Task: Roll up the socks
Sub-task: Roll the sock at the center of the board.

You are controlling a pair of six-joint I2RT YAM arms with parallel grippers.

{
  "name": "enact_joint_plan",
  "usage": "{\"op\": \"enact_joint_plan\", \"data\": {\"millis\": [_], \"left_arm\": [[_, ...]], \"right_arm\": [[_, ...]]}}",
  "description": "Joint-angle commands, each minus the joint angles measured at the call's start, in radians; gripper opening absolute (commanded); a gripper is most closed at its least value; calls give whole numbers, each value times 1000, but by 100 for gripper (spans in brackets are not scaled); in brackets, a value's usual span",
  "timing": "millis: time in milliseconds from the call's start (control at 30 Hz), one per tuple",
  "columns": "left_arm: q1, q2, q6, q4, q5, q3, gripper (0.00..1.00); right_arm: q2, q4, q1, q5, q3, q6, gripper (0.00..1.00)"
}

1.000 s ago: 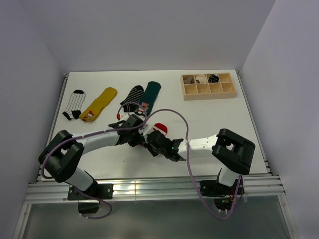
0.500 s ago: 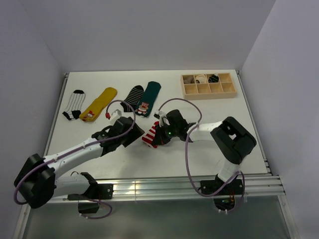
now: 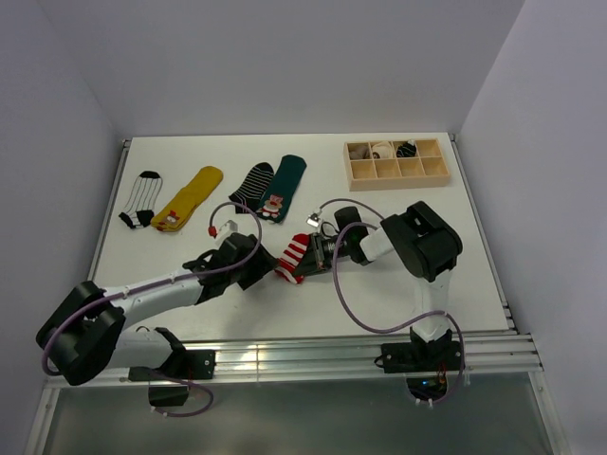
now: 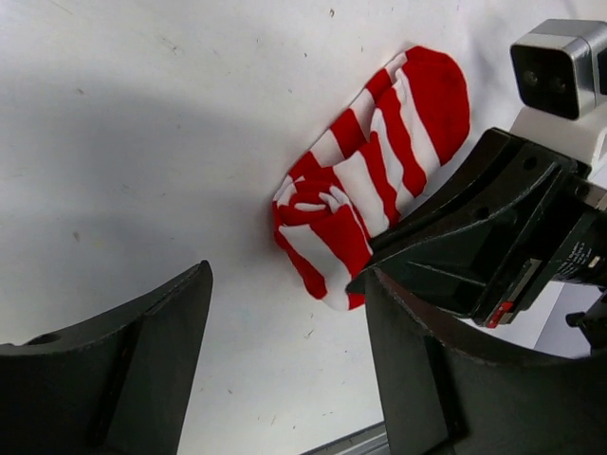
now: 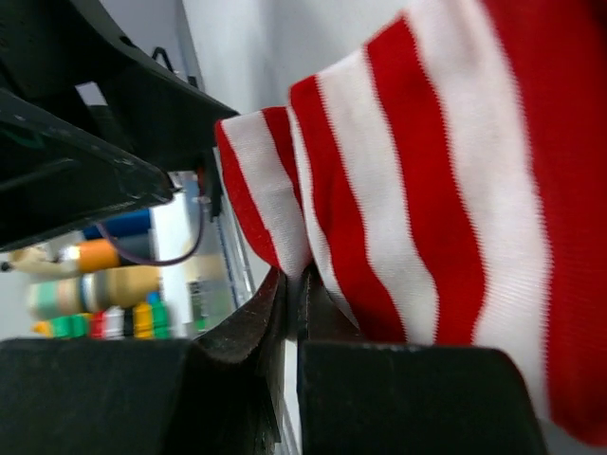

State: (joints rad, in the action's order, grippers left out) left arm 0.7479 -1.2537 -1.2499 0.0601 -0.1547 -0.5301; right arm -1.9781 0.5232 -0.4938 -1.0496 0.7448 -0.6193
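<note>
The red-and-white striped sock (image 3: 294, 258) lies partly rolled in the middle of the table, its rolled end (image 4: 319, 231) facing my left arm. My right gripper (image 5: 290, 305) is shut on a fold of this sock (image 5: 417, 180) and reaches in from the right (image 3: 319, 254). My left gripper (image 4: 285, 379) stands open just short of the roll, nothing between its fingers (image 4: 142, 351); in the top view the left gripper (image 3: 262, 269) sits to the sock's left. The dark green sock (image 3: 285, 182) and a black striped sock (image 3: 252, 181) lie flat farther back.
A yellow sock (image 3: 190, 197) and a black-and-white striped sock (image 3: 142, 199) lie at the back left. A wooden compartment box (image 3: 396, 161) with rolled socks in its back row stands at the back right. The table's near edge (image 3: 285, 332) runs some way in front of both grippers.
My left gripper has let go of the striped sock, opened and risen a little. The right arm has turned its gripper, still pinching the sock.
</note>
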Motion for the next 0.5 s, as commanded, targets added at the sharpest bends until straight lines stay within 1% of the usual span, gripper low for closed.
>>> {"op": "enact_joint_plan", "data": {"millis": [0,167,333,433,467], "left_arm": [[4,-38,-14,-106,41,-2,70],[4,-110,-23,-152,41,-11,68],[2,-187,-28,-152,43,-39,65],[2,-214,-46,-157,26,-34,62],[2,-220,-51,-163,23,-28,59]], "right_arm": [[-54,37,21,-26,-30,-70,0],[-70,-2,26,-12,-18,-54,0],[-94,-26,34,-4,-7,-46,0],[-100,-46,35,8,-1,-37,0],[-100,-72,37,23,2,-28,0]]}}
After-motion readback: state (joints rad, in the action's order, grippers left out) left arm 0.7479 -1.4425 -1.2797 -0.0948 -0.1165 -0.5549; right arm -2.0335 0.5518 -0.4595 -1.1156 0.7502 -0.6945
